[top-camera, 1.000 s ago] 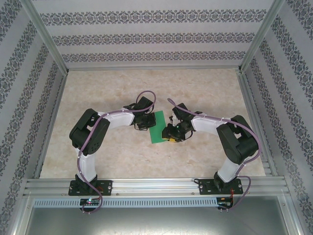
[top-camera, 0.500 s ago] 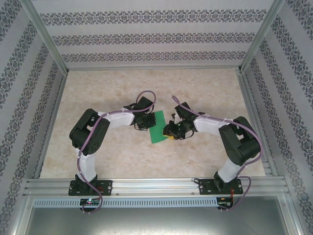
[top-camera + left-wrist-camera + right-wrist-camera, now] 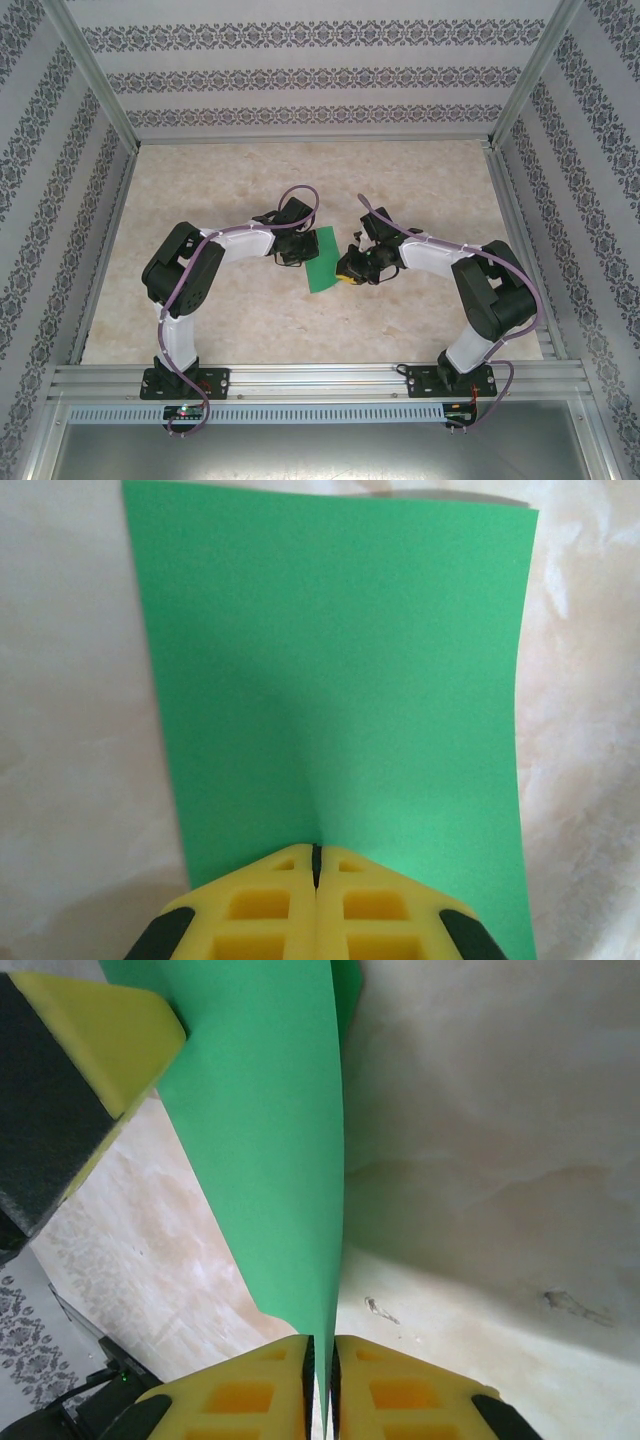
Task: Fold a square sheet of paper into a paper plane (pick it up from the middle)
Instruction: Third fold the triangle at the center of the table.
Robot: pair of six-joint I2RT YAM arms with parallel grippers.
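The square sheet of paper [image 3: 322,262], bright green, lies at mid-table, with only its right side held off the table by my right gripper. My left gripper [image 3: 300,254] is shut on its left edge; in the left wrist view the yellow jaws [image 3: 316,855] meet on the sheet [image 3: 330,680], which stretches away from them. My right gripper [image 3: 346,274] pinches the opposite edge; the right wrist view has the paper [image 3: 270,1140] running edge-on into the narrow slit between its jaws [image 3: 322,1348]. A second green layer peeks out behind the top. A left finger [image 3: 80,1070] sits at that view's top left.
The beige marble-patterned table [image 3: 420,180] lies bare around the arms. Patterned walls and aluminium frame posts [image 3: 95,85] enclose it on three sides. A metal rail [image 3: 320,380] with both arm bases runs along the near edge.
My right gripper's jaws have closed in on the paper's right edge, and that arm has shifted slightly. The left gripper and the sheet have stayed where they were.
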